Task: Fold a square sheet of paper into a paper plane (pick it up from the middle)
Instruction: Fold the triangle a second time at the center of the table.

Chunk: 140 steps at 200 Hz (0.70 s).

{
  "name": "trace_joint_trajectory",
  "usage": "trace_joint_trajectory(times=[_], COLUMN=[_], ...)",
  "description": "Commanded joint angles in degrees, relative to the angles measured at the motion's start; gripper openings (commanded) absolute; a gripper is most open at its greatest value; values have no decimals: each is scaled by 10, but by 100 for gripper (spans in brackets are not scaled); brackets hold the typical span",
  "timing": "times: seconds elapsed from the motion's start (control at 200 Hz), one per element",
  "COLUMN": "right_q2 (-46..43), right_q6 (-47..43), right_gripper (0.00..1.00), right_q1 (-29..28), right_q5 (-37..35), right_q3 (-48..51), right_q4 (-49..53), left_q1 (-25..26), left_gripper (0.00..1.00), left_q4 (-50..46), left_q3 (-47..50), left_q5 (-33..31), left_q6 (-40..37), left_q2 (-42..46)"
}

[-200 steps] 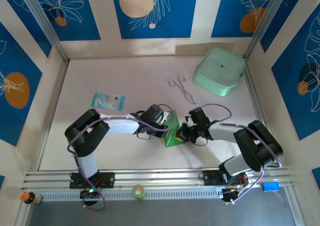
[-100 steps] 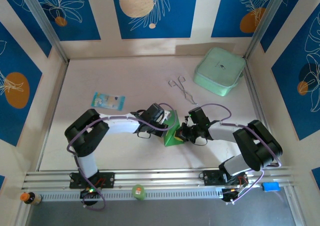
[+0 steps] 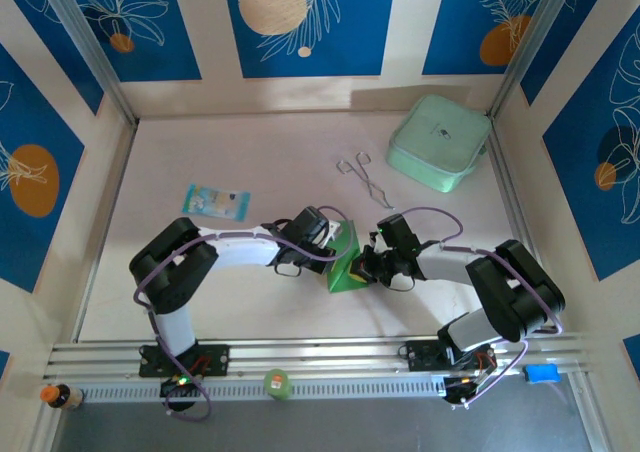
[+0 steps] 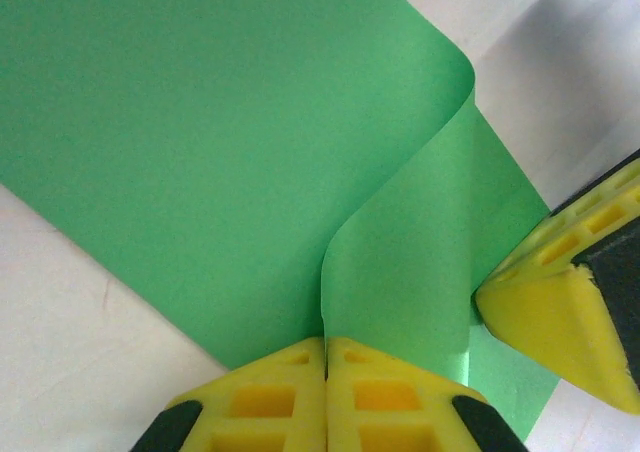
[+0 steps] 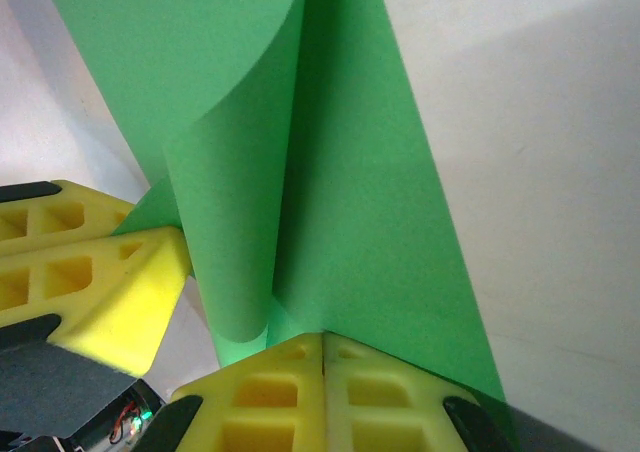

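The bright-green sheet of paper (image 3: 346,262) stands partly lifted off the table between the two arms, near the front middle. In the left wrist view the paper (image 4: 230,142) is curled over itself into a soft loop, and my left gripper (image 4: 325,347) is shut on its near edge. The right gripper's yellow fingers (image 4: 560,297) press in from the right there. My right gripper (image 5: 323,340) is shut on the paper (image 5: 350,202) too, beside the rolled flap. The left gripper's fingers (image 5: 95,272) show at that view's left. From above, the left gripper (image 3: 335,248) and right gripper (image 3: 361,266) meet at the sheet.
A pale mint-green box (image 3: 440,142) sits at the back right. Metal tongs (image 3: 362,176) lie to the left of it. A light-blue packet (image 3: 216,201) lies at the left. Walls close in the table (image 3: 250,152) on three sides, with a rail along the front.
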State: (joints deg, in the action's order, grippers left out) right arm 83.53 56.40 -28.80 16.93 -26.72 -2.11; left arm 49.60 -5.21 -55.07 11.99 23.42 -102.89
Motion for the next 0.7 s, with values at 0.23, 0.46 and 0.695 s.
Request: trace_joint_trajectory(times=[0.23, 0.46, 0.695], right_q2=[10, 11, 8], right_q6=[-9, -11, -13], right_gripper=[0, 0, 0], right_q1=[8, 8, 11], right_q5=[-9, -7, -6], right_q3=[16, 14, 15], right_q4=[25, 26, 30], left_q1=[-3, -3, -3], left_gripper=[9, 9, 10], left_q4=[-11, 6, 11], left_q3=[-16, -12, -14], left_q5=[-3, 9, 6], left_q6=[-21, -22, -27], left_q2=[-1, -3, -1])
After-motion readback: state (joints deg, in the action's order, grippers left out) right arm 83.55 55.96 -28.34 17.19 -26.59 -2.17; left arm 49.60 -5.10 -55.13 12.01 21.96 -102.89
